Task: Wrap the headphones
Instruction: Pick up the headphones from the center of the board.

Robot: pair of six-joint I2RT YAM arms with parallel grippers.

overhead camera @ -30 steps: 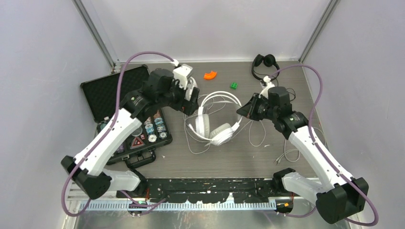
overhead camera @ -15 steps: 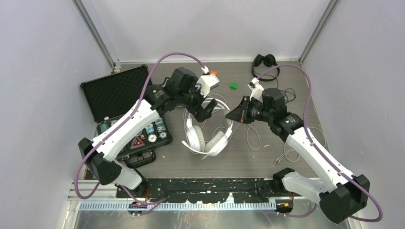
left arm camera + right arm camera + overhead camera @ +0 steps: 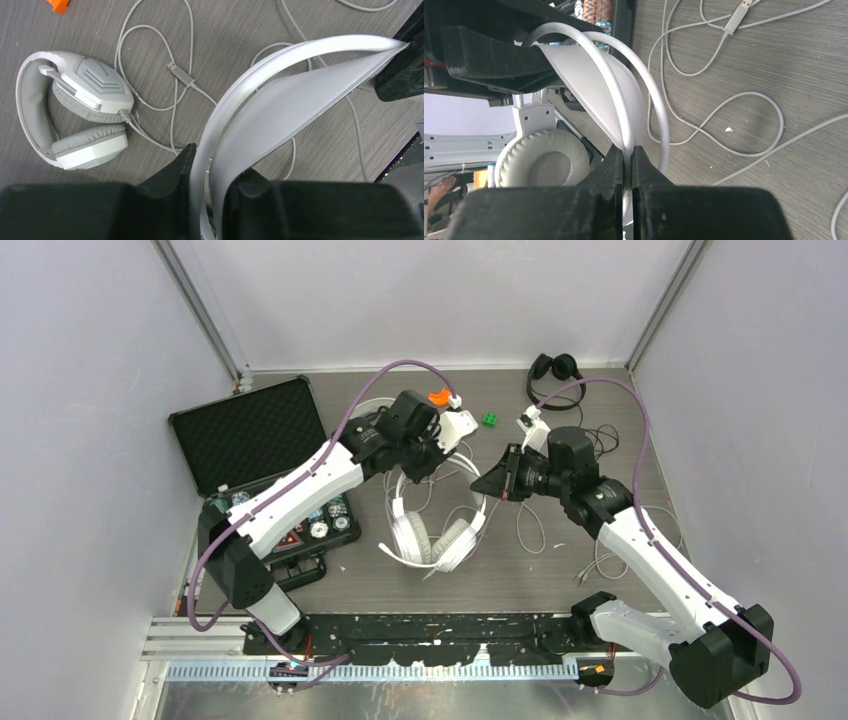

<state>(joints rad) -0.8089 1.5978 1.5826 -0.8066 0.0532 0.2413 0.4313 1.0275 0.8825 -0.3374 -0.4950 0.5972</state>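
The white headphones (image 3: pixel 432 532) hang over the middle of the table, ear cups low and headband up. My left gripper (image 3: pixel 441 462) is closing on the left part of the headband (image 3: pixel 300 85), the bands between its fingers. My right gripper (image 3: pixel 487 483) is shut on the thin inner band (image 3: pixel 627 125) at the right side, with one ear cup (image 3: pixel 541 167) below it. A pale grey headset (image 3: pixel 75 110) lies flat on the table with its white cable looped beside it. The small black headphones (image 3: pixel 555 370) rest at the back right.
An open black case (image 3: pixel 250 435) with chips stands at the left. An orange piece (image 3: pixel 439 397) and a green block (image 3: pixel 490 419) lie at the back. Loose white cables (image 3: pixel 605 560) and a USB plug (image 3: pixel 181 75) trail across the tabletop.
My left arm swung right from the case to the headband and its jaws began to close on it. The white headphones shifted a little left. The right gripper kept its grip.
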